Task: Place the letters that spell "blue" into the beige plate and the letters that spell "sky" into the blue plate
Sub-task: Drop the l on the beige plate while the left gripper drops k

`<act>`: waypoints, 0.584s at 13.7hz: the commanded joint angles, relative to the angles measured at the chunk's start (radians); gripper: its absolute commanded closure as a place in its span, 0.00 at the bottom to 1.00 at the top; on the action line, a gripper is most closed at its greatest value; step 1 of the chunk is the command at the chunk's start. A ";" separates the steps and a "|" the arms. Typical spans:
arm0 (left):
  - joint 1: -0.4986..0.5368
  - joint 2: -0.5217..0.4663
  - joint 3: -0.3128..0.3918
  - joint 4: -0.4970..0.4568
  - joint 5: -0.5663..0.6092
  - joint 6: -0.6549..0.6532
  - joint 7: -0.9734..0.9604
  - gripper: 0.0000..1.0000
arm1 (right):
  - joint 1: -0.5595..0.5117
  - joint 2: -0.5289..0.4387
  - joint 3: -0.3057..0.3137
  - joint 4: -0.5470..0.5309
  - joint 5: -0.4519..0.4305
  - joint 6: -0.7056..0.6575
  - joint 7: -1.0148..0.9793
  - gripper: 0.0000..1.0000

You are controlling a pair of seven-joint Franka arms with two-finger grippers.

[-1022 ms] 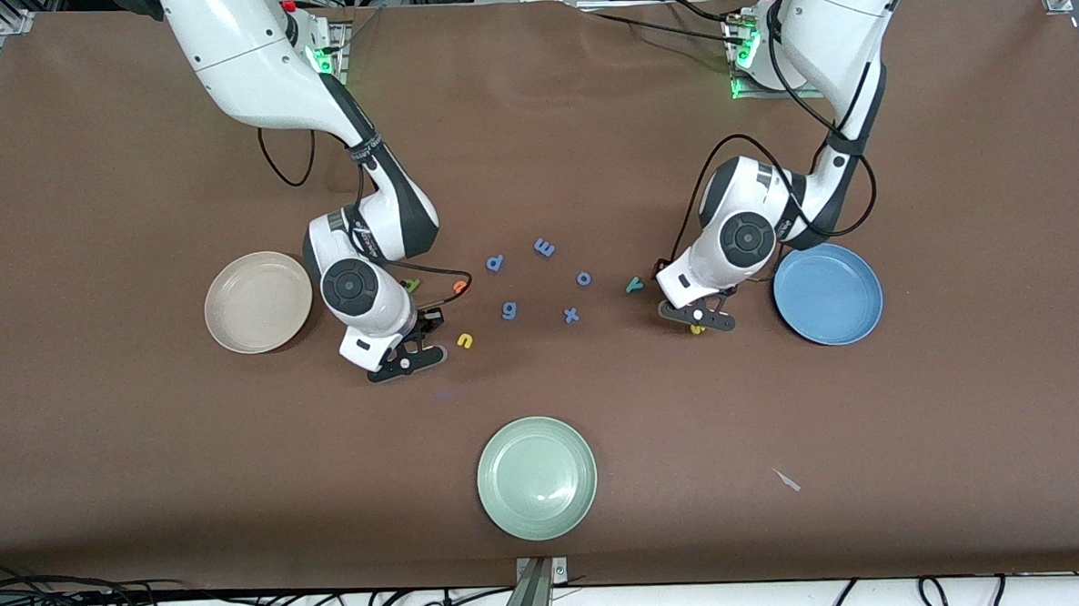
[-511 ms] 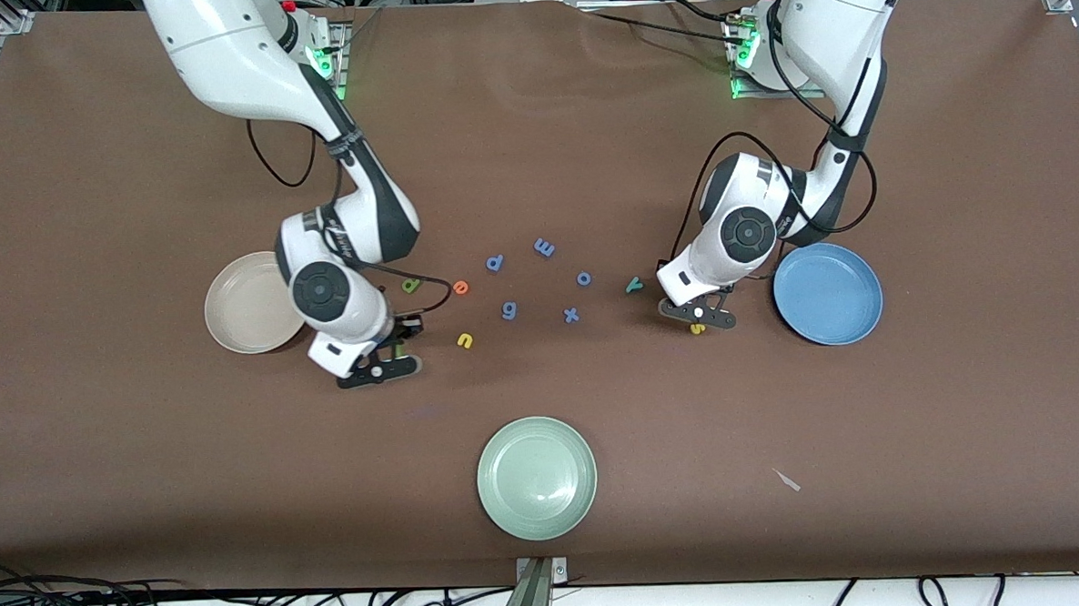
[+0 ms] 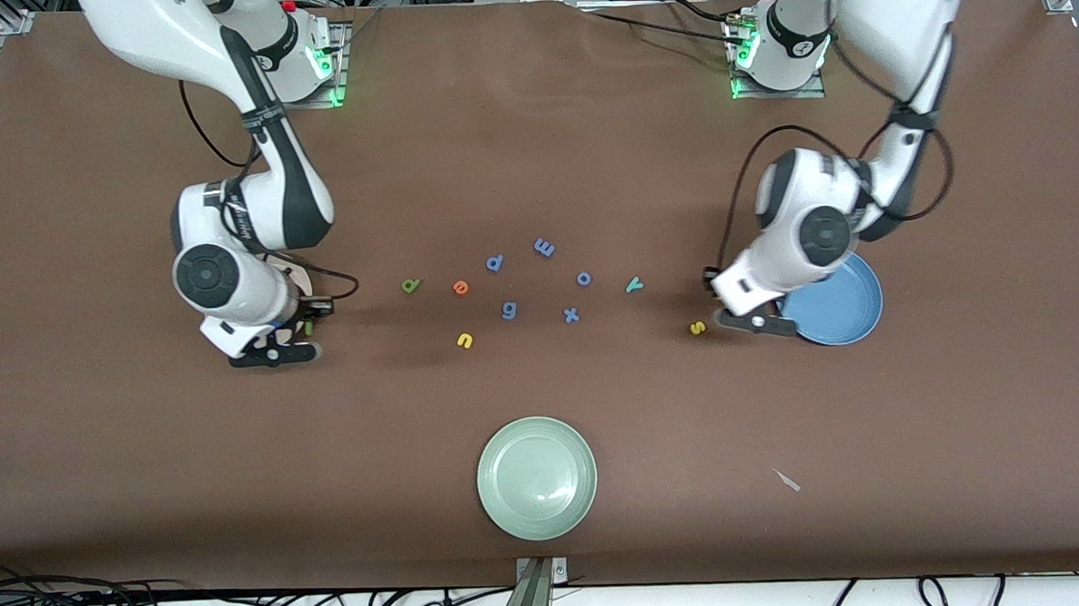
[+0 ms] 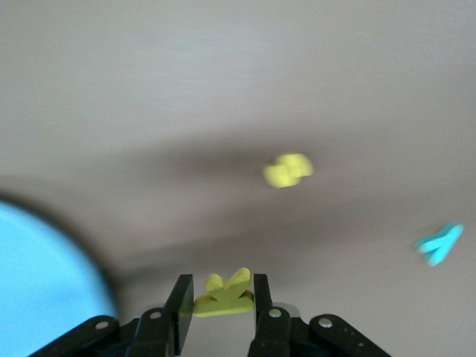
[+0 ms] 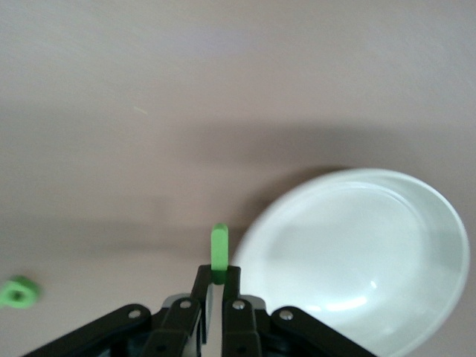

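Note:
My right gripper (image 5: 218,277) is shut on the green l (image 5: 219,251), which stands upright at the rim of the beige plate (image 5: 357,260). In the front view that plate (image 3: 296,279) is mostly hidden under the right arm, with the l (image 3: 308,329) showing at its edge. Short of the blue plate's (image 3: 845,303) rim, my left gripper (image 4: 219,288) is shut on the yellow k (image 4: 223,294). The yellow s (image 3: 697,328) and teal y (image 3: 633,285) lie on the table near it. Green b (image 3: 411,286), orange e (image 3: 461,288) and yellow u (image 3: 465,341) lie toward the right arm's end.
Blue letters p (image 3: 495,263), m (image 3: 544,246), o (image 3: 584,278), g (image 3: 509,311) and x (image 3: 571,315) sit mid-table. A pale green plate (image 3: 536,478) stands near the front edge. A small scrap (image 3: 788,481) lies toward the left arm's end.
The left gripper closed on the k beside the s and carried it toward the blue plate's rim. The right arm carried the l away from the letters to the beige plate.

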 commanded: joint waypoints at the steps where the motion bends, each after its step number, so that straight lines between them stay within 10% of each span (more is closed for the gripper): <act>1: 0.170 -0.016 -0.011 -0.024 -0.015 -0.017 0.314 0.97 | 0.004 -0.019 -0.036 -0.063 -0.011 0.004 -0.007 1.00; 2: 0.205 0.003 -0.009 -0.024 -0.023 -0.010 0.378 0.95 | 0.005 -0.007 -0.052 -0.065 -0.011 0.003 -0.009 1.00; 4: 0.215 0.018 -0.009 -0.021 -0.023 0.006 0.389 0.57 | 0.002 0.013 -0.070 -0.065 -0.010 -0.016 -0.004 0.92; 5: 0.210 0.018 -0.009 -0.018 -0.023 0.007 0.388 0.38 | 0.004 0.013 -0.072 -0.065 -0.010 -0.016 0.001 0.34; 6: 0.207 0.018 -0.011 -0.016 -0.024 0.007 0.388 0.36 | 0.007 0.005 -0.072 -0.059 -0.010 -0.019 0.007 0.00; 8: 0.196 0.024 -0.012 -0.011 -0.027 0.010 0.386 0.35 | 0.017 -0.001 -0.061 -0.042 -0.002 -0.042 0.069 0.00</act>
